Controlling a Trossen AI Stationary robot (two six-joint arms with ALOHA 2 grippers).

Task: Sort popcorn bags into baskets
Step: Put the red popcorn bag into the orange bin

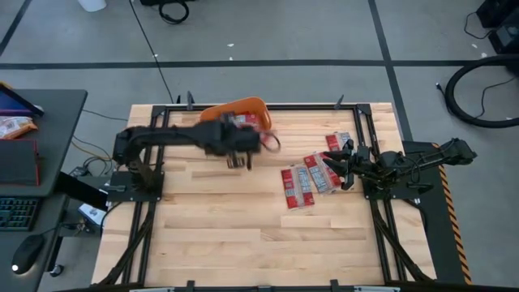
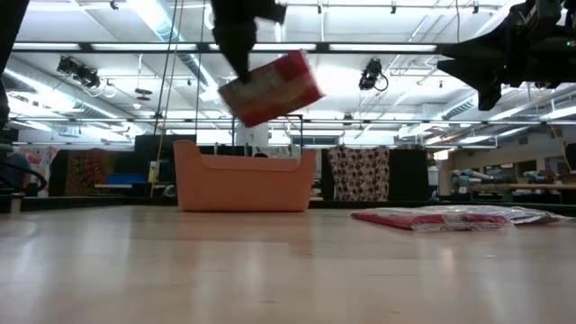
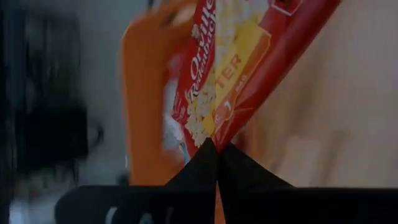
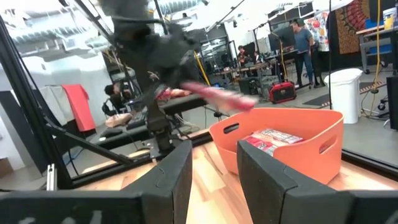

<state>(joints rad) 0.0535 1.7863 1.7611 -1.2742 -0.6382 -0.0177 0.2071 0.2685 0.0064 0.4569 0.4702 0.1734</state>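
**A:** Where is your left gripper [image 1: 243,151] now, and what has it got?

**B:** It hangs in the air just short of the orange basket [image 1: 251,107]; its fingers are pinched tight on the edge of one popcorn bag [image 2: 270,87], which dangles tilted beneath them; the left wrist view shows the fingertips [image 3: 211,163] meeting on the red packet with the basket straight ahead of them.

**A:** Why hold it by the edge like that?

**B:** I judge a flat packet gives you little else to pinch; held high, it should clear the flared rim on the way over.

**A:** And your right gripper [image 1: 345,166]?

**B:** It waits well away from the basket, above the loose bags [image 1: 312,178] lying flat on the table [image 1: 219,235] directly beneath and beside it; its fingers stand apart with a narrow gap and hold nothing.

**A:** Anything in the basket already?

**B:** At least one packet [image 4: 270,139] lies inside; you likely need only carry the held bag forward over the rim, then let go.
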